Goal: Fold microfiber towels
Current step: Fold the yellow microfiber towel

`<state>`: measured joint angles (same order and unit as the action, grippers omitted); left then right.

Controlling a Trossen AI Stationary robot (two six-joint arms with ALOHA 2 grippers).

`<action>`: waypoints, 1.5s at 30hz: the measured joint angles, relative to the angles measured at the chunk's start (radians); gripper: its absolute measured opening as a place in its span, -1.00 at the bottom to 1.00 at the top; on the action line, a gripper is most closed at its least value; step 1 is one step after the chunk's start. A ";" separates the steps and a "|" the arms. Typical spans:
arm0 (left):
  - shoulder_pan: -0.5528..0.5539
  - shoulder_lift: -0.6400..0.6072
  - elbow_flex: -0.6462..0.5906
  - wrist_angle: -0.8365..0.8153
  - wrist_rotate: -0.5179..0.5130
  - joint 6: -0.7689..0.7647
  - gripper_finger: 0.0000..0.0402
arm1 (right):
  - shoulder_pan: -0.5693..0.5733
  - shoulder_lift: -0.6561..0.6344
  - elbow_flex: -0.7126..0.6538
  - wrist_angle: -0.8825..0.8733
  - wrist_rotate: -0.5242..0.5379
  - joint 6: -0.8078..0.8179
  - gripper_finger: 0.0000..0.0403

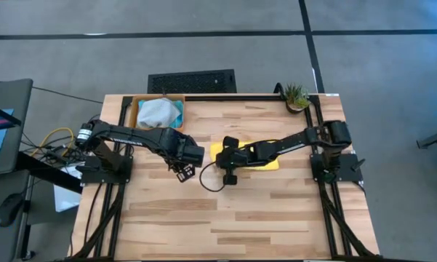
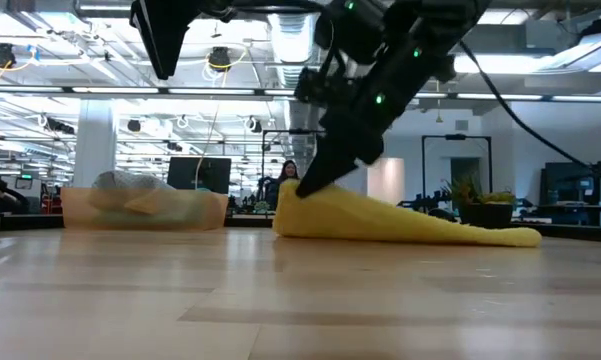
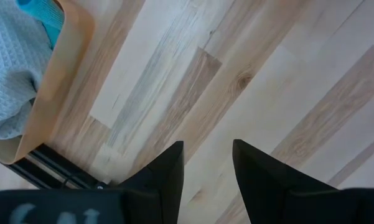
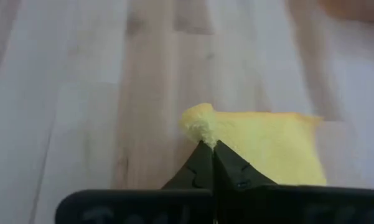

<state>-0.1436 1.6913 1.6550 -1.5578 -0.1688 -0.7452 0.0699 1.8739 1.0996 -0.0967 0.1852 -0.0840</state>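
Note:
A yellow microfiber towel [image 1: 270, 164] lies near the middle of the table, largely hidden under my right arm in the high view. My right gripper [image 4: 206, 148] is shut on its left end. My left gripper [image 3: 208, 155] hangs open above bare wood, left of the yellow towel, pointing down and touching nothing. A pale grey towel [image 1: 155, 113] and a sky blue towel [image 1: 178, 109] lie bunched in the orange tray [image 1: 136, 109] at the far left. My right gripper pinches a corner of the yellow towel [image 4: 198, 124] between its two fingers; a small bunch of cloth sticks out past the fingertips. The fingers slant down from the table's right side. That end [image 2: 292, 200] is raised, and the towel's remaining part [image 2: 430, 228] lies on the table.
A small potted plant [image 1: 297, 97] stands at the far right corner. Bare wood stretches across the near half of the table [image 1: 233, 225]. In the low view a person [image 2: 287, 180] shows far behind the table.

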 joint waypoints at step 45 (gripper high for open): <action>0.000 0.001 0.000 0.010 -0.023 0.053 -0.35 | 0.102 -0.322 -0.047 -1.122 0.417 0.967 -0.97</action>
<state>-0.1436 1.6920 1.6550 -1.5473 -0.1913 -0.6918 0.1717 1.5520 1.0527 -1.2184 0.6022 0.8825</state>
